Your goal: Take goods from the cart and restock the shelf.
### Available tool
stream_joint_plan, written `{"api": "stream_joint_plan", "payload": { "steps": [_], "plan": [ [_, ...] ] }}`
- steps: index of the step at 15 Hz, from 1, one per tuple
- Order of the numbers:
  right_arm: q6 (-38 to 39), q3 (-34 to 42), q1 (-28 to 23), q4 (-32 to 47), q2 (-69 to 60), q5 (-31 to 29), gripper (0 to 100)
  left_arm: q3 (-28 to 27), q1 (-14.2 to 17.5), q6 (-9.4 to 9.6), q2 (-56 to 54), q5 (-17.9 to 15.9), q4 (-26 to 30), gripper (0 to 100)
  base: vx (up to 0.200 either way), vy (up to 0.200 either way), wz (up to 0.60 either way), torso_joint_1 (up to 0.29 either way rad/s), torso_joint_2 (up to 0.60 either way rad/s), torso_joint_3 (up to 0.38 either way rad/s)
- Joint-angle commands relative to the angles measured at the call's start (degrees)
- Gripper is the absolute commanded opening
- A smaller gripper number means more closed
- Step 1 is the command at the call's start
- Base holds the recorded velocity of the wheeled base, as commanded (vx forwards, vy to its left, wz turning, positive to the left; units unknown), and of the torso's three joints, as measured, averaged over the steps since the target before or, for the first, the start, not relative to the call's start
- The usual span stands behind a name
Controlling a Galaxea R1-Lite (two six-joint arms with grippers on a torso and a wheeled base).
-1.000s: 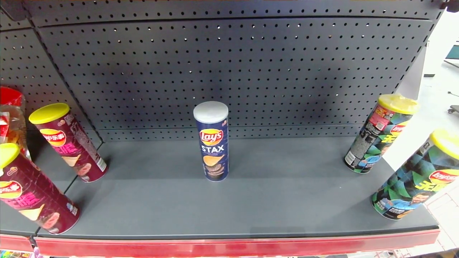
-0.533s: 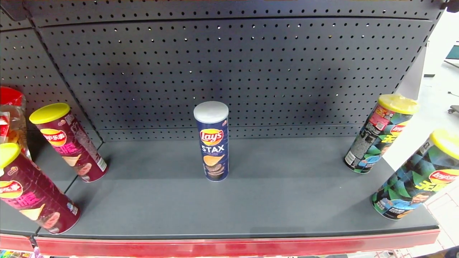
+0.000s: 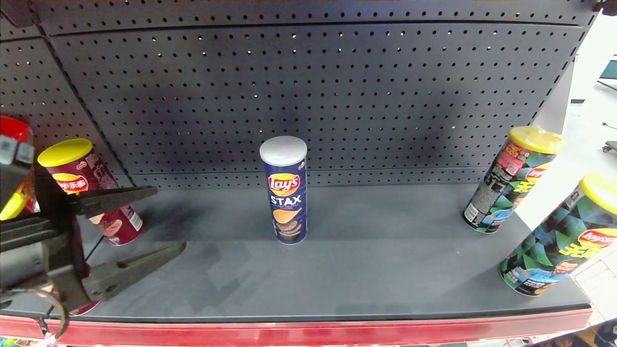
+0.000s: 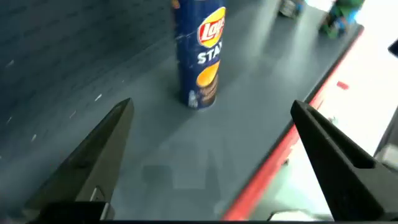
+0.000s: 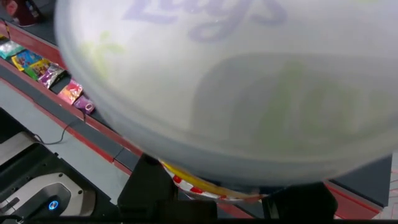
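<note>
Restocking looks barely begun: one dark-blue cardboard crisp tube (image 3: 284,193) stands midway along the grey metal shelf (image 3: 385,260). The left gripper (image 3: 170,217) hovers spread and empty; the right gripper (image 5: 224,194) apparently clamps a pale-lidded tube (image 5: 236,93).

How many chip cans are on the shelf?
5: a red can back left, another mostly behind the left hand; a blue can in the middle; two green cans at the right.
</note>
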Motion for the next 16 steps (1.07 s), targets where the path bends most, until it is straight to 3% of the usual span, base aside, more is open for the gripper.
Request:
{"api": "stream_joint_plan", "payload": {
  "steps": [1, 2, 8, 16],
  "plan": [
    [-0.06, -0.11, 0.01, 0.02, 0.35, -0.01, 0, -5.32, -0.94, 4.91, 15.09, -4.40, -2.72, 100, 0.000, 0.000, 0.00, 0.000, 0.00, 0.000],
    [0.03, -0.03, 0.01, 0.02, 0.18, -0.10, 0, -7.87, -1.11, 6.23, 17.73, -5.02, -2.72, 100, 0.000, 0.000, 0.00, 0.000, 0.00, 0.000],
    [0.03, -0.11, 0.01, 0.02, 0.26, -0.10, 0, -15.25, -7.00, 6.76, 27.93, -5.63, -4.48, 100, 0.000, 0.000, 0.00, 0.000, 0.00, 0.000],
    [0.03, -0.03, -0.08, 0.02, 0.35, -0.54, 0, -22.28, -7.70, 6.76, 36.63, -5.54, -7.38, 100, 0.000, 0.000, 0.00, 0.000, 0.00, 0.000]
  ]
}}
